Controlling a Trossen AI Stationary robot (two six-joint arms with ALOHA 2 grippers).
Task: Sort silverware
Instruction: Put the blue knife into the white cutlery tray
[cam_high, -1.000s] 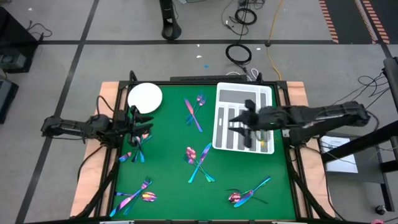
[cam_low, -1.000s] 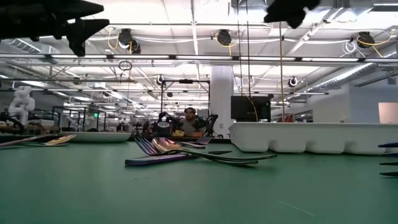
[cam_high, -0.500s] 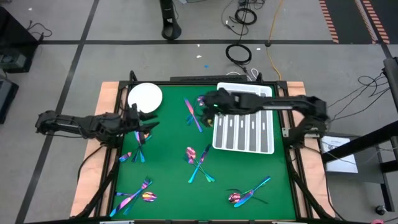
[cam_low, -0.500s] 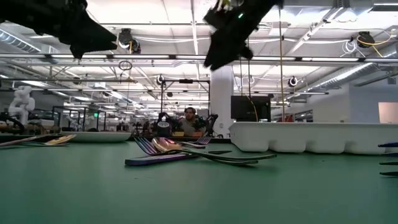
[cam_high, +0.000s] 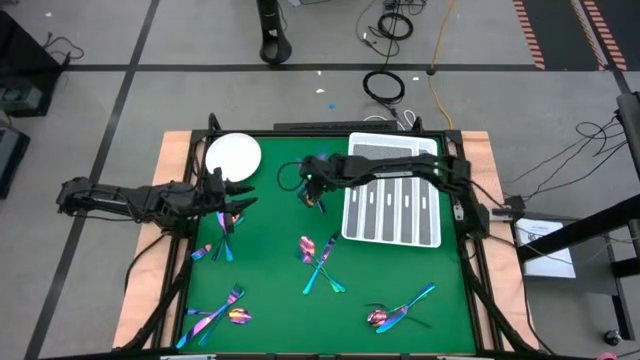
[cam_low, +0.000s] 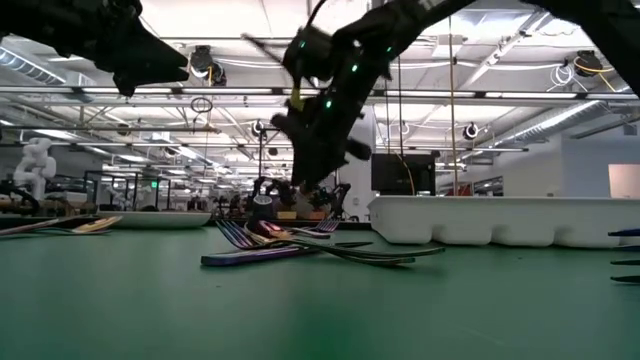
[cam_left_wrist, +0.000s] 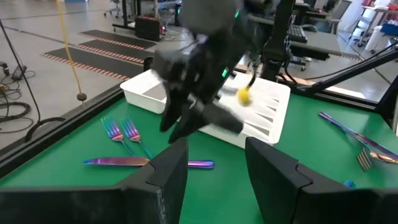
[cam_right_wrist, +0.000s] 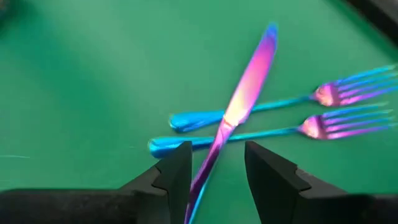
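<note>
Right claw (cam_right_wrist: 211, 171) (jaws apart, empty) hovers over a knife (cam_right_wrist: 239, 102) lying across two parallel forks (cam_right_wrist: 273, 118).

Two dark, jointed arms are seen, each ended by blocky black fingers (cam_right_wrist: 174, 171), with small green lights lit on the right wrist.

Right gripper (cam_high: 312, 185) open, low; left gripper (cam_high: 228, 197) open.

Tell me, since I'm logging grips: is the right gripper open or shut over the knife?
Open. In the right wrist view the right gripper shows a clear gap between its dark fingers, empty, above the iridescent pink-purple metal knife.
</note>
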